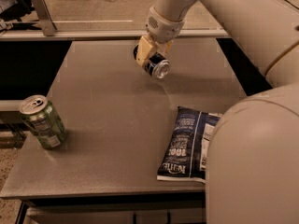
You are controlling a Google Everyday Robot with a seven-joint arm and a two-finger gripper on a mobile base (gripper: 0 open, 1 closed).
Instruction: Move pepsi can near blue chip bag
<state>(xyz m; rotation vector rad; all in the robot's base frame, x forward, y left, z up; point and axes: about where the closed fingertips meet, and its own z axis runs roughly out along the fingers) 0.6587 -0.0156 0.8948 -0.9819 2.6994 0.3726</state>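
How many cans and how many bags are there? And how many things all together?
Cans: 2, the pepsi can held in the tool above the table's far side, and the green can at the left.
Bags: 1, the blue chip bag lying at the right.
Total: 3.

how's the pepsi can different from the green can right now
The pepsi can is dark blue, the green can green. The pepsi can is tilted, gripped in the claw over the far side of the table; the green can stands free near the edge on the picture's left. Both are small soda cans.
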